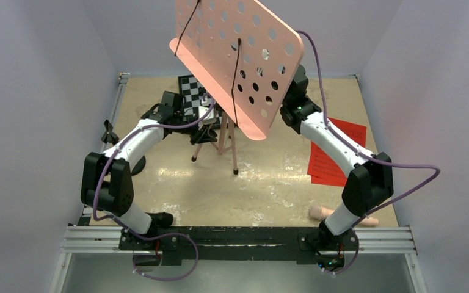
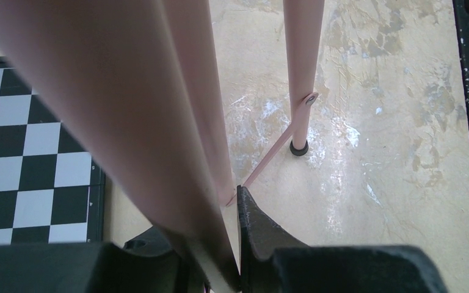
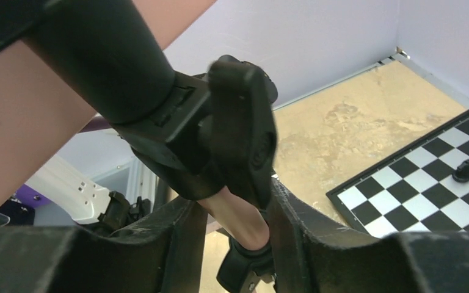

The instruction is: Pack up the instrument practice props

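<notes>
Dead centre of the top view, the stand (image 1: 238,55) is upright. Left gripper (image 2: 217,244) is pinching its pole. Right gripper (image 3: 232,213) straddles the shaft, can't tell if it's clamped.

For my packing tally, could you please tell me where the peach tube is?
Top view: the peach tube lies at the table's near right edge, partly behind the right arm, by the red sheets.

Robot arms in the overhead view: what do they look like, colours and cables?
The left arm and right arm match: white rounded links between blocky black joint housings, with a thin purple cable looping along each. Their fingers are matte black wedges.
</notes>
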Controlling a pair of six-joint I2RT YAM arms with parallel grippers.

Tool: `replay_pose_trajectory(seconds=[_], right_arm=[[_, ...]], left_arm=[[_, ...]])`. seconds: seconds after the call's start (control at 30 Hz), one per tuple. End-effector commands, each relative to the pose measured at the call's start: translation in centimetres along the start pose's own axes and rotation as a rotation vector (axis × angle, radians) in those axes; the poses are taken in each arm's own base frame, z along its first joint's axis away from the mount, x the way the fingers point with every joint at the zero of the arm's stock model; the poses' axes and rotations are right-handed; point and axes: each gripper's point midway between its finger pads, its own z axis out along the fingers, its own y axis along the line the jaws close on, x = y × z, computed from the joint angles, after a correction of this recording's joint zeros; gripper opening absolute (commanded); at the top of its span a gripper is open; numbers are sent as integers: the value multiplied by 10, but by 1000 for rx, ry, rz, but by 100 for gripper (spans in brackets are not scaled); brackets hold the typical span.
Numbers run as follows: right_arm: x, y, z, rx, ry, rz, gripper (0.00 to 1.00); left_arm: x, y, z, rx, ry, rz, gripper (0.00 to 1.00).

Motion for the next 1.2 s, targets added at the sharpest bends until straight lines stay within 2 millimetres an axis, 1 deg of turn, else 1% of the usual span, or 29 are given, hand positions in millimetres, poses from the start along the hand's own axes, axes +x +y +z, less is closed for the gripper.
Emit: replay_pose_trajectory(seconds=[0.0, 0.1, 0.13, 0.17, 0.2, 0.27, 0.33, 0.4, 0.47, 0.53, 0.63, 0.8, 0.9, 1.03, 1.17], right_arm=[[-40, 21, 4, -40, -75, -94, 38], [-41, 23, 0, -35, -68, -104, 25], [-44, 26, -2, -35, -75, -107, 17], [-45, 26, -5, -19, -77, -101, 7], [-48, 25, -7, -2, -81, -95, 0], [-52, 26, -13, 23, -85, -86, 0], [-61, 29, -20, 30, -99, -91, 0], [-72, 34, -28, 40, -115, -106, 0], [-84, 39, -36, 51, -135, -116, 0], [-95, 41, -45, 71, -160, -102, 0], [-100, 36, -55, 107, -177, -42, 0], [-94, 27, -66, 149, -183, 14, 0], [-81, 11, -73, 208, -180, 104, 0], [-50, -1, -84, 253, -142, 174, 0], [-21, -17, -98, 288, -105, 235, 0]], left_arm=[[46, -56, -5, 115, 167, -398, 0], [45, -57, -6, 114, 165, -394, 0], [44, -58, -7, 114, 164, -394, 0], [41, -59, -9, 113, 161, -390, 0], [39, -61, -10, 114, 158, -389, 0], [28, -66, -15, 109, 134, -399, 0], [10, -74, -21, 109, 89, -411, 0], [-16, -82, -30, 104, 35, -419, 0], [-47, -91, -39, 115, -22, -422, 0], [-74, -100, -49, 122, -56, -411, 0], [-101, -110, -61, 112, -79, -399, 0], [-134, -117, -76, 70, -106, -403, 0], [-142, -124, -78, 71, -101, -393, 0], [-137, -126, -66, 86, -87, -392, 0], [-141, -124, -50, 114, -90, -410, 0]])
